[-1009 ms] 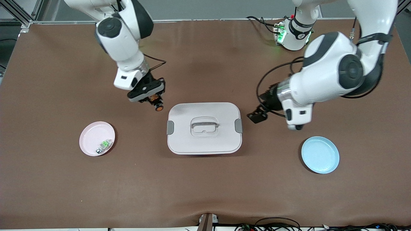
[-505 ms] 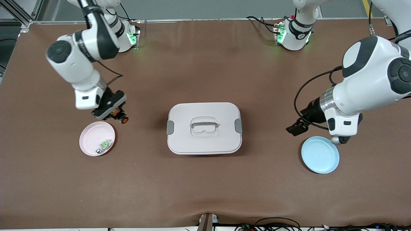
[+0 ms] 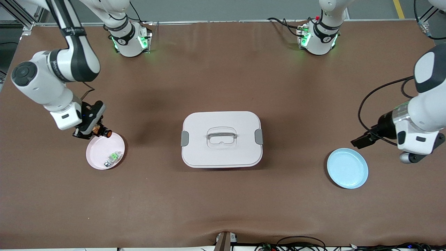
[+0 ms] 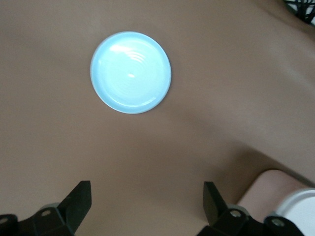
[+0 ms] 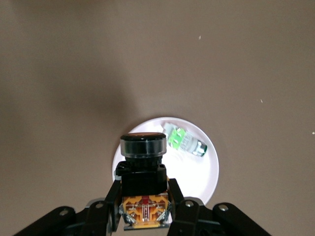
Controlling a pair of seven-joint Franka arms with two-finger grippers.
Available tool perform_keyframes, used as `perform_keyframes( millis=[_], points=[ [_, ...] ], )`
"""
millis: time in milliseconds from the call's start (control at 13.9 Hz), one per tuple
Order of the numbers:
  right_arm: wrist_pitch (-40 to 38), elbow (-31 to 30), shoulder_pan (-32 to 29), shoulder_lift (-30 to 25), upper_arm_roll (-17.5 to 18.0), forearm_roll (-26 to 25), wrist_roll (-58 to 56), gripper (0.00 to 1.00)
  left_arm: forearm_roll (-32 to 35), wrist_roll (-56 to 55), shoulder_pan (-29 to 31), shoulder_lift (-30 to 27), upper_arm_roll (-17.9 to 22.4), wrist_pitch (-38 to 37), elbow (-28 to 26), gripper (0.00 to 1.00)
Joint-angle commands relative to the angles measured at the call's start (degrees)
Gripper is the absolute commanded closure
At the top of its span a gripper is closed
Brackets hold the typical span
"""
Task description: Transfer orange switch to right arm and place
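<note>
The right gripper [image 3: 101, 131], jaws pinching the orange switch [image 3: 105, 132], hangs over the pink plate's [image 3: 99, 153] rim for placing, while the left gripper [image 3: 360, 141] moves aside near the blue plate [image 3: 347, 168], jaws spread.

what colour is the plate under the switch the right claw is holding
Pale pink plate, clearest in the front view; it looks washed-out white from the right wrist.

The right gripper [image 3: 99, 131] holds the orange switch [image 3: 104, 132] over the pink plate's [image 3: 97, 153] rim.
</note>
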Motion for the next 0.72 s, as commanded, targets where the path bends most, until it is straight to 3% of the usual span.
perform_keyframes(
  millis=[0, 288, 649],
  points=[
    [5.4, -2.4, -3.8, 3.4, 1.2, -0.7, -5.0, 1.00, 3.6, 7.6, 1.2, -3.4, -0.4, -2.3, -0.7, 0.00],
    [11.3, -2.4, -8.5, 9.8, 1.2, -0.7, -14.2, 1.00, 4.3, 13.4, 2.6, -6.4, -0.3, -5.2, 0.4, 0.00],
    [13.2, -2.3, -8.6, 13.1, 1.2, -0.8, -15.9, 1.00, 4.2, 23.5, 3.4, -7.5, -0.3, -10.7, 2.9, 0.00]
  ],
)
